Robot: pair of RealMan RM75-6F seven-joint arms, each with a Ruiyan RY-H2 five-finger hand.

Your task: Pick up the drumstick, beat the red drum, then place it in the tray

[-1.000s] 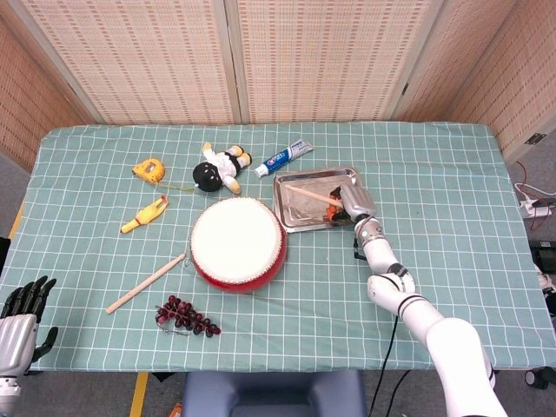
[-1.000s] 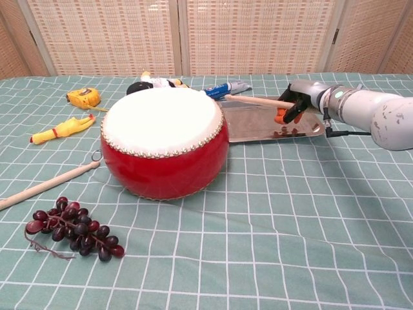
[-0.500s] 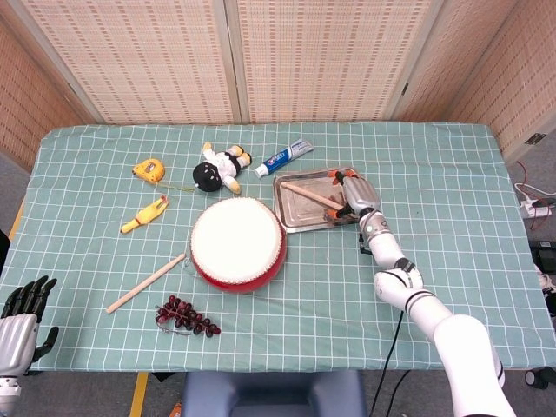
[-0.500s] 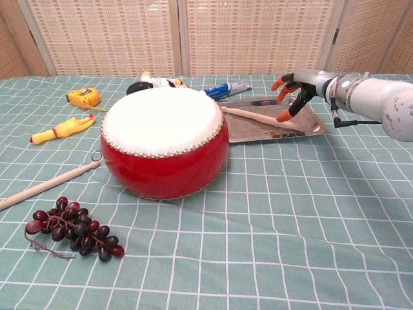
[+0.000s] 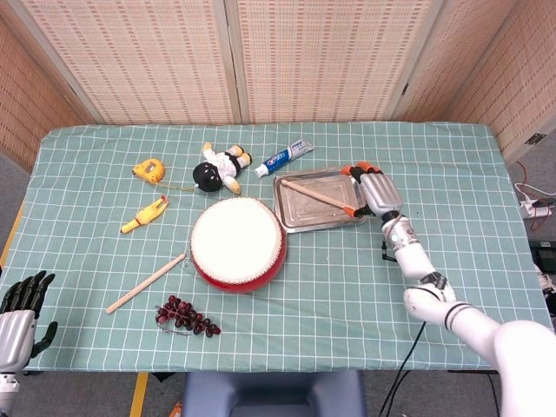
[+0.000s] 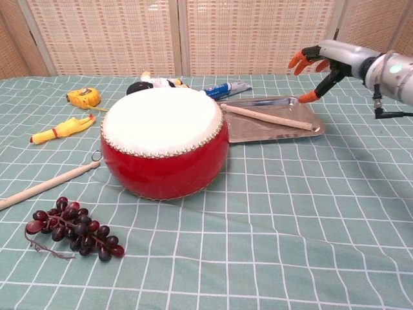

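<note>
A wooden drumstick (image 5: 317, 195) (image 6: 266, 115) lies diagonally inside the metal tray (image 5: 300, 218) (image 6: 316, 131). The red drum (image 5: 238, 242) (image 6: 164, 141) with its white skin stands just left of the tray. My right hand (image 5: 373, 189) (image 6: 317, 62) hovers open above the tray's right edge, fingers spread, holding nothing. A second wooden stick (image 5: 146, 283) (image 6: 46, 185) lies on the cloth left of the drum. My left hand (image 5: 19, 307) hovers open at the table's near left corner, seen only in the head view.
A bunch of dark grapes (image 5: 186, 316) (image 6: 72, 234) lies in front of the drum. A yellow rubber chicken (image 5: 144, 214), a tape measure (image 5: 149, 169), a plush doll (image 5: 219, 168) and a toothpaste tube (image 5: 285, 158) sit behind and left of the drum.
My right hand let go of the drumstick, which now lies in the tray. The hand opened, rose and drew back to the right.
</note>
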